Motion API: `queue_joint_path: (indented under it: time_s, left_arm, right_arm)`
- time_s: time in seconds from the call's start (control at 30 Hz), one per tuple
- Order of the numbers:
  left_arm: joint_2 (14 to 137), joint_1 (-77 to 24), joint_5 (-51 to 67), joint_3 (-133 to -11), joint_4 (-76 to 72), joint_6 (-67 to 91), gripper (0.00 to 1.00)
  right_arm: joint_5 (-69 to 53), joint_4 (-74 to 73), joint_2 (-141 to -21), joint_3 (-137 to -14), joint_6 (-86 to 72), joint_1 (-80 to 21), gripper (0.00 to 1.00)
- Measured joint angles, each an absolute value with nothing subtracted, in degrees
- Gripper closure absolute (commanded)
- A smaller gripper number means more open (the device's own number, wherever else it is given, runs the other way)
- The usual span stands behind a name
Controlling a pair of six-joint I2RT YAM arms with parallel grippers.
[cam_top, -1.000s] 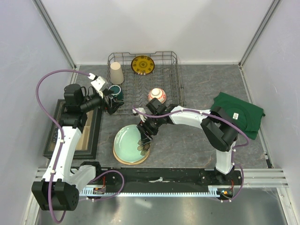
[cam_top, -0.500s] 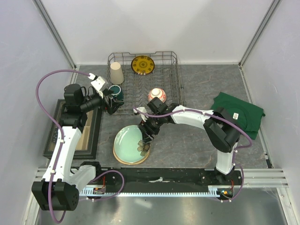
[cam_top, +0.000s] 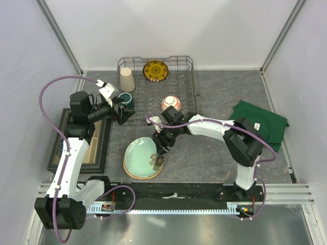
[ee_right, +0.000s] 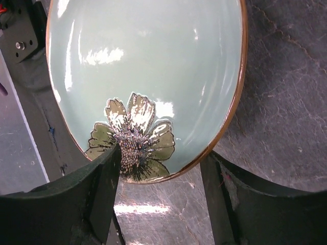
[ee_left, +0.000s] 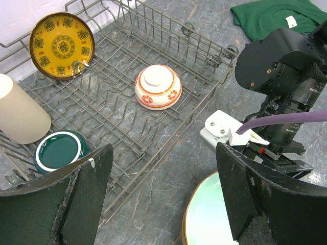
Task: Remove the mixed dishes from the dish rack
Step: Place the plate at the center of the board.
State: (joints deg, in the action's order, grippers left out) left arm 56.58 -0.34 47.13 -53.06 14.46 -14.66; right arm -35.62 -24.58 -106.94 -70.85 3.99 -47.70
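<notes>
While its jaws stand spread, the right gripper [ee_right: 161,171] hangs over the near-right rim of the larger pale-green flower plate [ee_right: 148,56], gripping nothing. One finger is over the painted flower, the other over bare table [ee_right: 286,102] outside the rim. Can't tell if either touches the plate. The plate lies flat on the table in front of the dish rack [cam_top: 191,92], out of the rack.

The left gripper [ee_left: 163,153] is also wide apart & empty, held at the rack's front-left corner, aimed across the wires w/ the dark green mug [ee_left: 60,150] just beside its left finger. The mug sits upside down in that corner of the rack, the tall beige cup [ee_left: 18,115] touching or nearly touching it behind.

The red-and-white patterned bowl [ee_left: 158,87] sits upside down mid-rack toward the right. The small yellow dark-patterned plate [ee_left: 61,45] stands on edge at the rack's back.

A dark-framed tray [cam_top: 104,145] lies left of the plate; a green cloth [cam_top: 260,125] lies far right.
</notes>
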Motion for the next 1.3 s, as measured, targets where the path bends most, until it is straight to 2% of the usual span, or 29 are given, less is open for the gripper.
queue_joint_path:
  time_s: [0.5, 1.0, 1.3]
  left_arm:
    - [56.1, -0.34, 47.13, -53.06, 14.46, -14.68, 0.12]
    - [56.34, -0.34, 47.05, -53.19, 14.37, -14.94, 0.07]
    - [65.69, -0.34, 48.1, -61.78, 14.22, -21.32, 0.06]
  right_arm:
    - [-33.28, -25.41, -106.5, -70.63, 5.23, -47.62, 0.29]
    - [-21.19, -31.81, -103.5, -76.53, 11.99, -47.62, 0.25]
    - [-13.93, -32.67, -97.1, -80.97, 15.31, -47.24, 0.25]
